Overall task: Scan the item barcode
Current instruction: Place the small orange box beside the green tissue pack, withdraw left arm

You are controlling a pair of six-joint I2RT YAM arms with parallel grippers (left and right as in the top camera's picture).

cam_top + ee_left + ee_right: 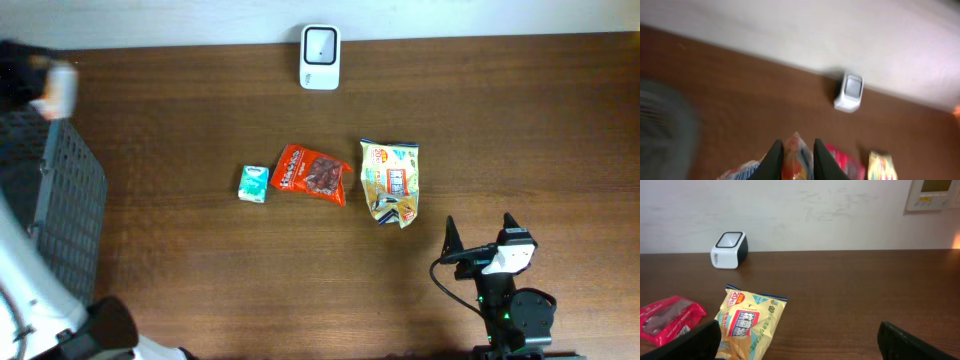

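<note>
Scanner stands on brown wooden table near white wall.

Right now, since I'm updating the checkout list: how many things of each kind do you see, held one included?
Snack bags on the table: 2 (red bag, yellow bag)
Small box: 1
Scanner: 1
Crate: 1
Packet in left end effector: 1
Total: 6

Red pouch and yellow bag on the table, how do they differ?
The red pouch is orange-red; the yellow bag is gold with printed panels. From overhead, the red pouch lies with its length across the table, the yellow bag with its length front to back. The red pouch sits next to the teal box; the yellow bag lies on its far side. Both lie flat on the table.
</note>
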